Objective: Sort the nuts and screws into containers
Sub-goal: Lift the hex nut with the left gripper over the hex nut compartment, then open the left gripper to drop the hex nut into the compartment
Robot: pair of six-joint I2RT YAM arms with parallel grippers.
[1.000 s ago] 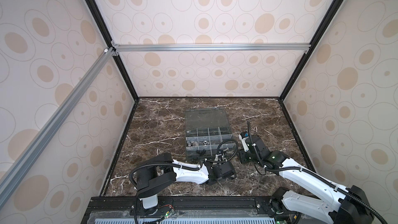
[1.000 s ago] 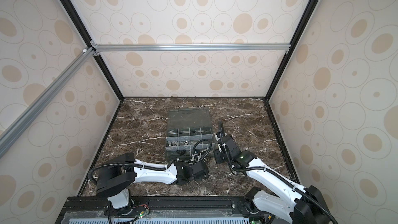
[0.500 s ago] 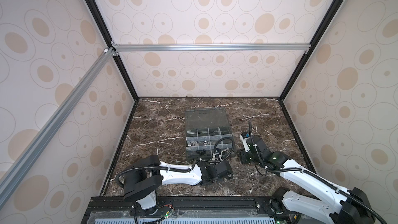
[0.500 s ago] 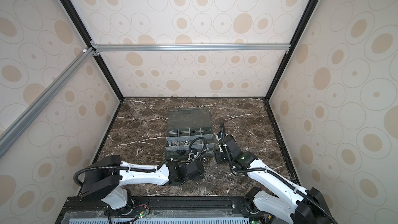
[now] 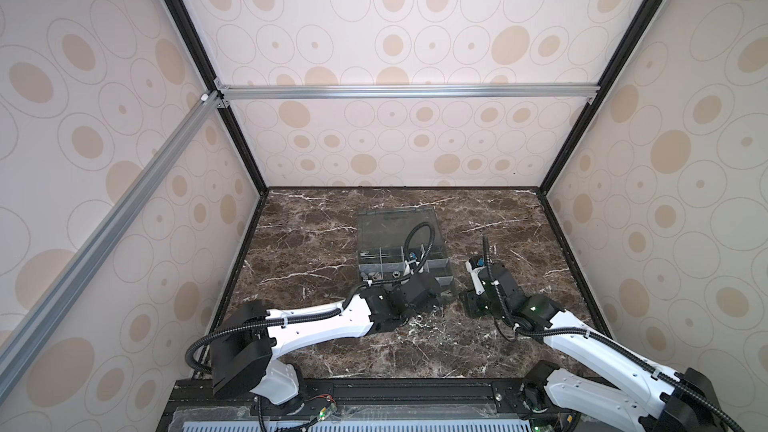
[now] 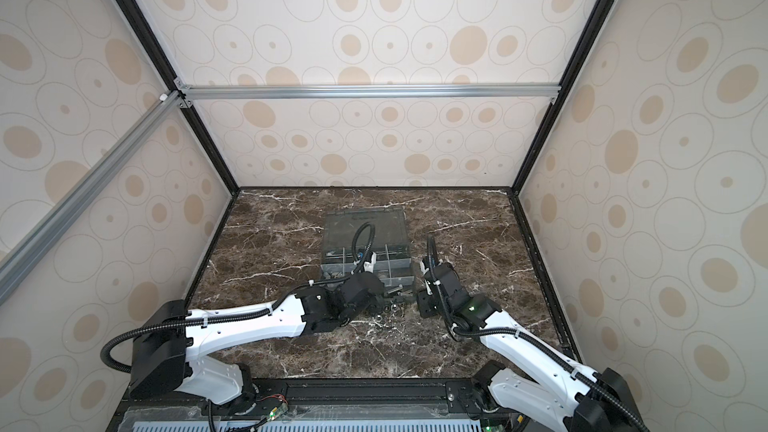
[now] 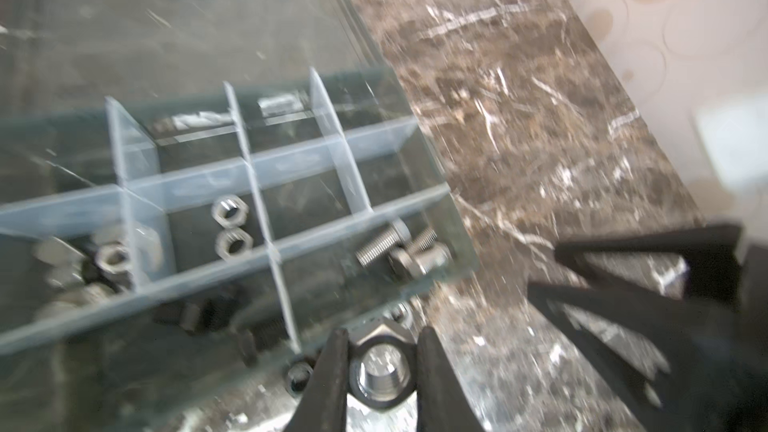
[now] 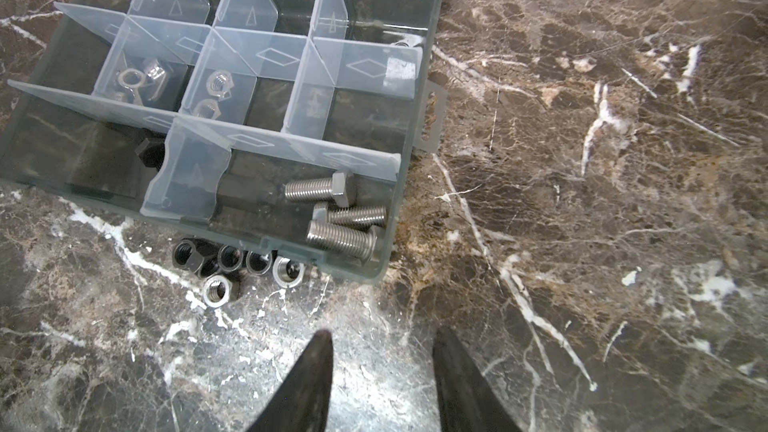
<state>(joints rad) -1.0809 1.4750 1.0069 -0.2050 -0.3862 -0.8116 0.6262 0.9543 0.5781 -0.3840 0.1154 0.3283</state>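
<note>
In the left wrist view my left gripper (image 7: 383, 333) is shut on a silver hex nut (image 7: 381, 371), just in front of the organizer box (image 7: 436, 184). The box (image 5: 399, 251) lies open mid-table, its containers split by thin dividers. One corner container holds three silver screws (image 8: 336, 209); others hold silver nuts (image 8: 216, 85) and a dark screw (image 8: 149, 151). Several loose nuts (image 8: 232, 263) lie on the table against the box's front wall. My right gripper (image 8: 382, 334) stands open over bare marble, a little in front of the box's corner.
The box's clear lid (image 5: 395, 222) lies flat behind the containers, with the left arm's cable looping over it. Patterned walls close in the marble table (image 5: 316, 243) on three sides. Both arms (image 6: 249, 322) reach in from the front edge.
My left gripper has moved away from the front of the table towards the box's front wall, carrying the nut. The right arm has barely moved.
</note>
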